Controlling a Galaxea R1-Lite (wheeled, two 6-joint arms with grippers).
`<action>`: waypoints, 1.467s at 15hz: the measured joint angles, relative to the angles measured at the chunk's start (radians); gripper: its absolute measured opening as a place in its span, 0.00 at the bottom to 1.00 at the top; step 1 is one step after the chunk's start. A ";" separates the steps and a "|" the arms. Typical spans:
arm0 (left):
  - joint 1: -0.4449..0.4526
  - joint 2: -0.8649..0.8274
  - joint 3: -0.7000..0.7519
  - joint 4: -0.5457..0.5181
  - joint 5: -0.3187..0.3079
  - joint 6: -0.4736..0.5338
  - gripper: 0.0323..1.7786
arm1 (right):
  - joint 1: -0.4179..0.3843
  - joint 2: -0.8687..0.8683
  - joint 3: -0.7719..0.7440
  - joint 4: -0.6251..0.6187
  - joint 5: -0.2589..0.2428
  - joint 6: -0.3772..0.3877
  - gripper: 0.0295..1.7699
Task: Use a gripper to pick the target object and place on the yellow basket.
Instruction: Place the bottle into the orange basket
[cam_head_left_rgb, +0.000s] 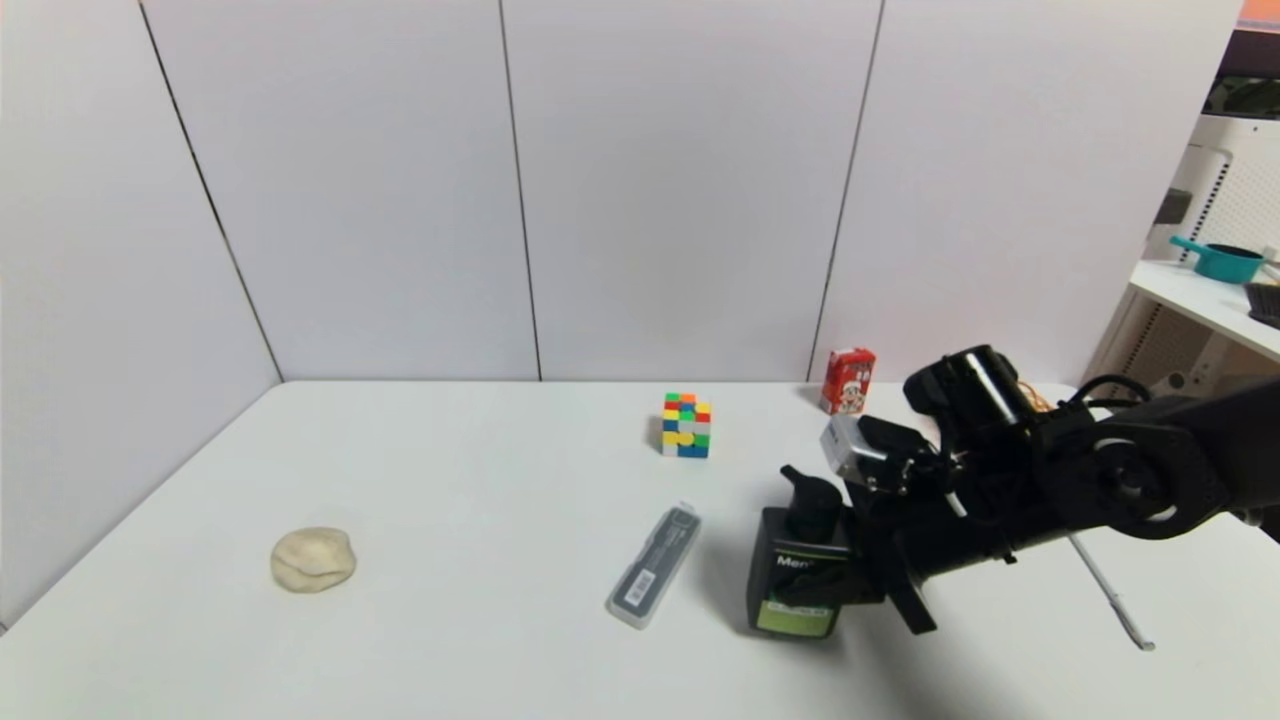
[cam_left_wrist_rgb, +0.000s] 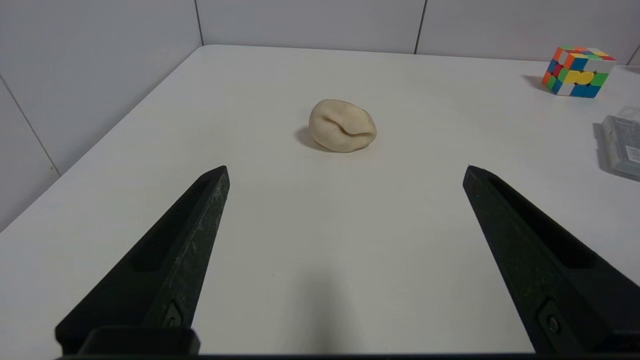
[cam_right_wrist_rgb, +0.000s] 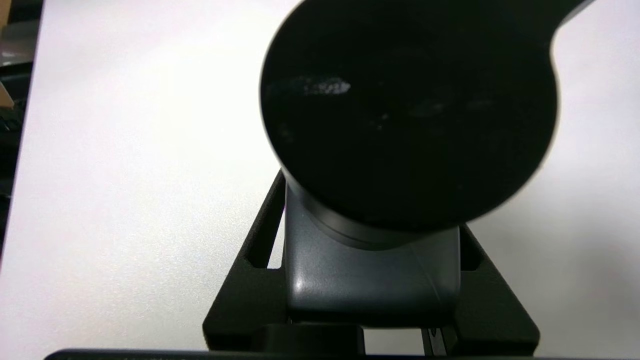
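Clamped in the right gripper (cam_right_wrist_rgb: 372, 300) near the table's (cam_head_left_rgb: 450, 620) front right, the black pump bottle (cam_head_left_rgb: 797, 585) looks rigid, smooth-sided, probably weighty, so its flat body suits gripping.

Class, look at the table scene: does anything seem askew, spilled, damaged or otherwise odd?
Nothing spilled or damaged. The black pump bottle stands upright in the right gripper. One oddity: the yellow basket is mostly hidden behind the right arm.
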 joint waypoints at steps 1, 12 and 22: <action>0.000 0.000 0.000 0.000 0.000 0.000 0.95 | -0.021 -0.024 -0.014 0.005 0.001 0.004 0.35; 0.000 0.000 0.000 0.000 0.000 0.000 0.95 | -0.501 -0.045 -0.483 0.003 -0.065 0.221 0.35; 0.000 0.000 0.000 0.000 0.000 0.000 0.95 | -0.657 0.244 -0.698 -0.012 -0.375 0.234 0.35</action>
